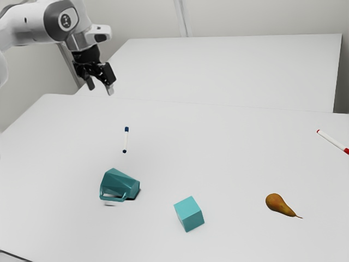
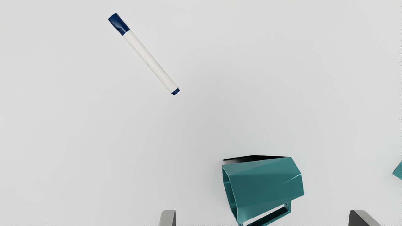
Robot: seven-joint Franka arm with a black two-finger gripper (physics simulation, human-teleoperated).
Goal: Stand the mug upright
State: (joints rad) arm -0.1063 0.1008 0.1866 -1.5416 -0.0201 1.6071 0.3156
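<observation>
High above the table, at the exterior view's upper left, my gripper (image 1: 102,90) stands open and holds nothing. The teal mug (image 1: 120,184) lies on its side on the table, well below the hand, its handle low against the surface. In the wrist view the mug (image 2: 267,185) shows its open mouth on one side and its handle beneath; it appears between the spread fingertips of the gripper (image 2: 262,218), far below them.
A blue-capped white marker (image 1: 126,140) lies near the mug. On the table (image 1: 71,229) there are also a teal cube (image 1: 189,214), a pear (image 1: 279,204) and, at the exterior view's right, a red-capped marker (image 1: 331,140).
</observation>
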